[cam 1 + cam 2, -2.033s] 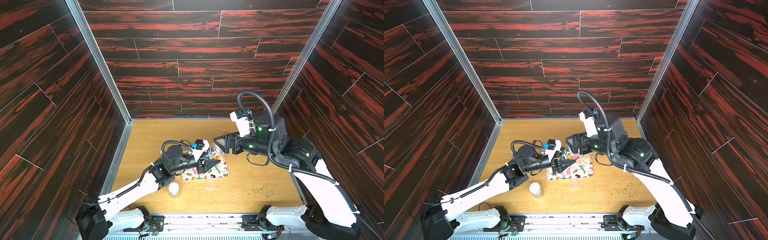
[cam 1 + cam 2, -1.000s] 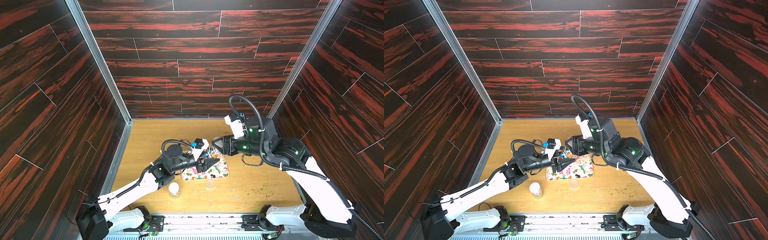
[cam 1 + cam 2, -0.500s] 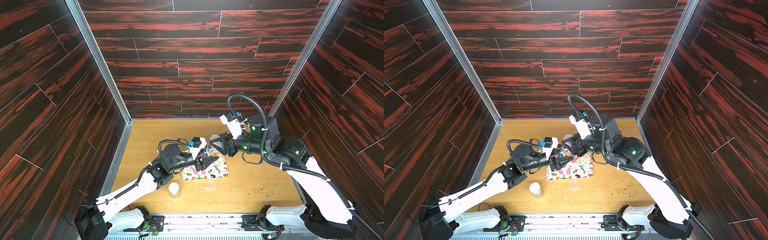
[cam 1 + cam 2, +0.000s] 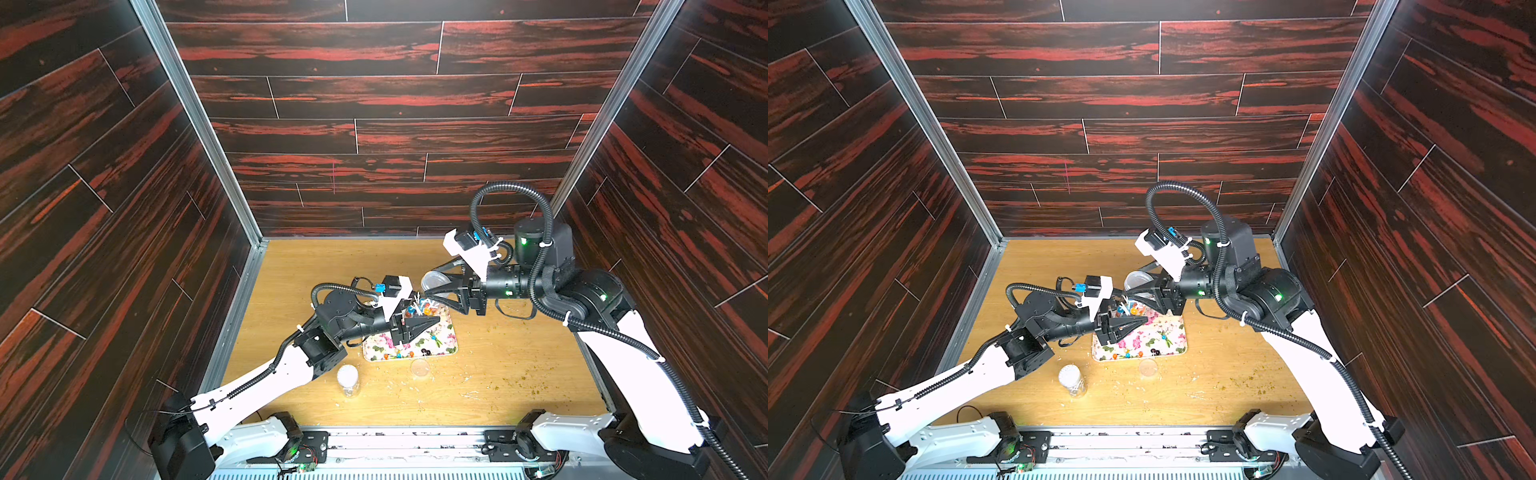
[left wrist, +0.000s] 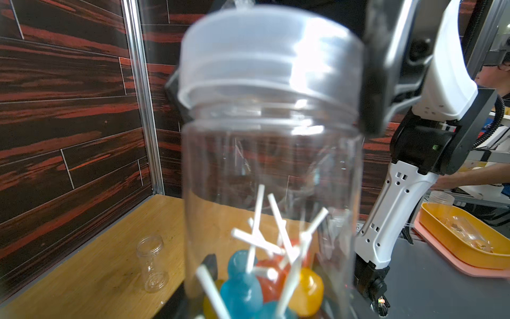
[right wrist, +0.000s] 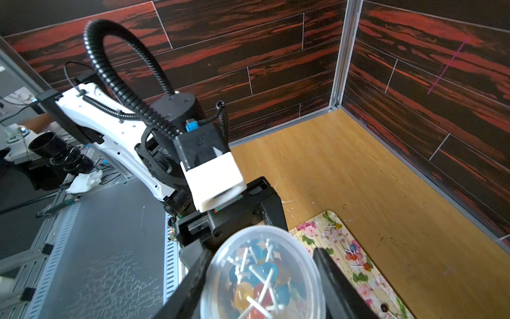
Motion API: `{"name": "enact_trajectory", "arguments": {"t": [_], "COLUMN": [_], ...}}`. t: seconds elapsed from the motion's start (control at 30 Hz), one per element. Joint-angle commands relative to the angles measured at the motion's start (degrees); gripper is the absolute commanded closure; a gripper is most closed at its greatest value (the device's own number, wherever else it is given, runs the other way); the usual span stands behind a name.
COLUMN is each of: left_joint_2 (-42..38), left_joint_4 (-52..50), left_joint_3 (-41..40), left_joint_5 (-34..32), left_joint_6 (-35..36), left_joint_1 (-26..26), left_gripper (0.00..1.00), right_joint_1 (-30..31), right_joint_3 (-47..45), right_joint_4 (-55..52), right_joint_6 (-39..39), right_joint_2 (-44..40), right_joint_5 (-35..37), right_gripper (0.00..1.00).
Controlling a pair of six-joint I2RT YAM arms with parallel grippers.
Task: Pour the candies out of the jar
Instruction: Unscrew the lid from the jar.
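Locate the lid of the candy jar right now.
In both top views the lid is gripped in the right claw, still on the mouth of the jar, above the far edge of the floral tray.

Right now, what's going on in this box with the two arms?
The left hand grips a clear jar upright at the far end of the floral tray. The candies, on white sticks, lie at the jar's bottom. The right hand is clamped on the lid, which still sits on the jar's mouth with the threads showing below it. A few candies already lie on the tray, and nothing is pouring. An empty jar stands on the table near the left arm.
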Motion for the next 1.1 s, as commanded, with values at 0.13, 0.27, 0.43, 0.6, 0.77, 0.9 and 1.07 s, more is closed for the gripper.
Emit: {"name": "enact_trajectory", "arguments": {"t": [0.13,0.27,0.43,0.6,0.77,0.9,1.07], "left_joint_2": [-1.3,-1.4,-1.5,-1.5,-1.6,-1.7,-1.7], "left_joint_4": [2.1,2.2,2.3,3.1,3.1,3.1,2.6], "left_joint_3": [0.5,0.4,0.2,-0.2,-0.6,-0.6,-0.7], "left_joint_5": [0.8,0.7,0.3,-0.3,-0.6,-0.7,-1.1], "left_joint_6": [-5.7,-5.8,-5.5,-5.5,-5.5,-5.4,-4.9], "left_joint_1": [0.4,0.4,0.4,0.4,0.4,0.4,0.5], "left_gripper": [0.44,0.44,0.44,0.44,0.44,0.44,0.44], "right_joint_1": [-1.7,-1.7,-1.8,-1.7,-1.7,-1.7,-1.7], "right_joint_3": [1.5,1.6,1.6,1.6,1.6,1.9,2.8], "right_joint_4": [0.6,0.0,-0.4,-0.8,-0.9,-1.1,-0.7], "right_joint_6": [-11.9,-12.1,-11.2,-11.1,-10.8,-9.4,-1.9], "right_joint_2": [-1.3,-0.6,-0.3,-0.4,-0.8,-1.2,-2.3], "right_joint_5": [-8.0,-8.0,-6.2,-6.1,-5.6,-4.8,-1.8], "right_gripper": [0.49,0.47,0.44,0.37,0.29,0.16,0.01]}}
